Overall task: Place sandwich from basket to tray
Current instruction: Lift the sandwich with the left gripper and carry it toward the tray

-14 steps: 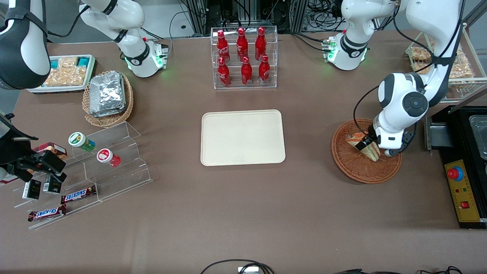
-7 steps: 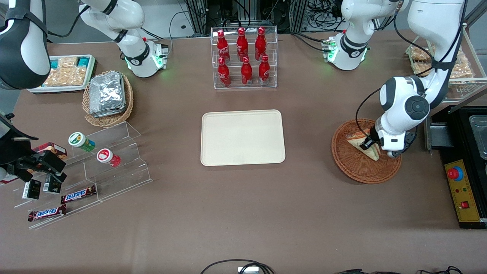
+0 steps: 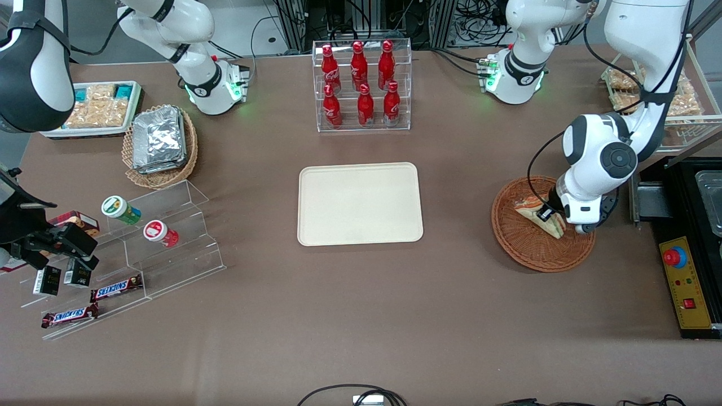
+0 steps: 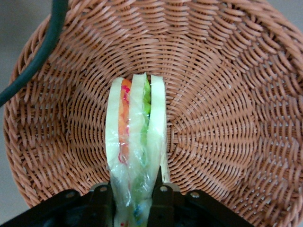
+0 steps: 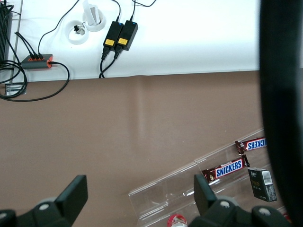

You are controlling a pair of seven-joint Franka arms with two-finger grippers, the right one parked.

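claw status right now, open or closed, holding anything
Left arm's claw: closed on the sandwich, one finger on each side of the wedge, down in the basket; the tray has nothing on it yet.

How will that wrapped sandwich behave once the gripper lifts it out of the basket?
Probably soft: the gripper pinches the sandwich near its middle, where the clear wrap looks bunched, so the bread may squash. Held there, the free ends could sag toward the basket. The glossy film may be slippery, so it might slide. It looks light for its size.
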